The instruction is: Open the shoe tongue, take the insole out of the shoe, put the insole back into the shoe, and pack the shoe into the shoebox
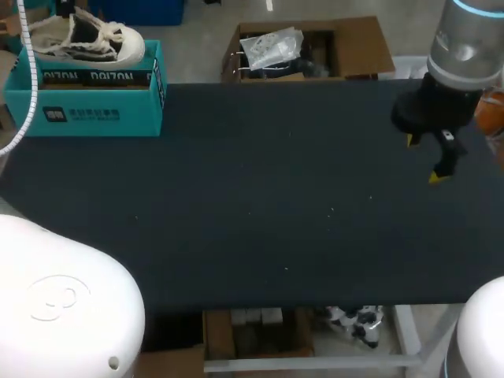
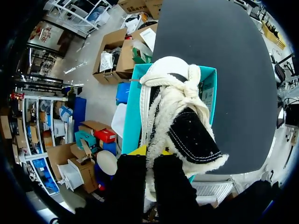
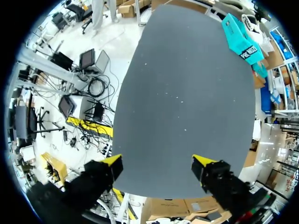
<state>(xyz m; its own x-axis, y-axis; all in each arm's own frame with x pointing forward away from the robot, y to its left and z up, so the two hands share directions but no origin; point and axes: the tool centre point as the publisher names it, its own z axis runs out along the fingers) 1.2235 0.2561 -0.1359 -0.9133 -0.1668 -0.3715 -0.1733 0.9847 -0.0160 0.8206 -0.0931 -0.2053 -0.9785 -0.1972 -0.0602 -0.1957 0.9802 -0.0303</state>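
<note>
A white shoe (image 1: pixel 90 41) with black trim and white laces hangs over the open teal shoebox (image 1: pixel 87 110) at the table's far left corner. In the left wrist view my left gripper (image 2: pixel 149 152) is shut on the shoe's (image 2: pixel 180 116) rear edge, and the shoe stretches ahead of the fingers over the shoebox (image 2: pixel 132 116). No insole shows. My right gripper (image 1: pixel 425 157) hangs open over the table's far right, nothing between its fingers. From the right wrist, the right gripper (image 3: pixel 158 163) looks down on bare mat, with the shoebox (image 3: pixel 238 35) far ahead.
A black mat (image 1: pixel 260 213) covers the table. A white cable (image 1: pixel 30 79) from my left arm hangs in front of the shoebox's left end. White arm housings fill the near left corner (image 1: pixel 55 299) and near right corner (image 1: pixel 484 331).
</note>
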